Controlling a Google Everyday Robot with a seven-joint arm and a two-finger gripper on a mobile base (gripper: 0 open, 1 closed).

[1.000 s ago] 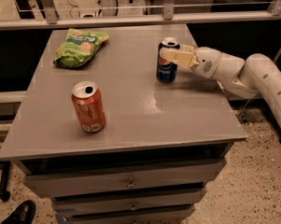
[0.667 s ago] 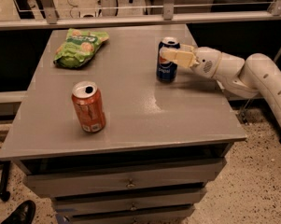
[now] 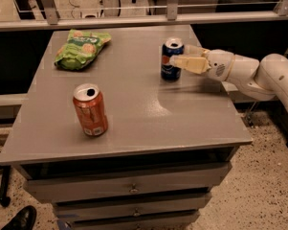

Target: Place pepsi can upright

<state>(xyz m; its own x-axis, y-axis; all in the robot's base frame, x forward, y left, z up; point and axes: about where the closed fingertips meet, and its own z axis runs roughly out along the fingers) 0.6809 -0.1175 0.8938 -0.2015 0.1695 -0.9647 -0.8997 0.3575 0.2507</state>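
The pepsi can (image 3: 169, 61) is blue with a silver top and a round logo. It stands upright on the grey table (image 3: 134, 114), at the far right. My gripper (image 3: 177, 57) reaches in from the right at the height of the can's middle and sits around the can's right side. The white arm (image 3: 249, 73) stretches off past the table's right edge.
An orange soda can (image 3: 90, 110) stands upright at the front left. A green snack bag (image 3: 81, 48) lies at the far left. The table has drawers below its front edge (image 3: 129, 150). A metal railing (image 3: 143, 19) runs behind it.
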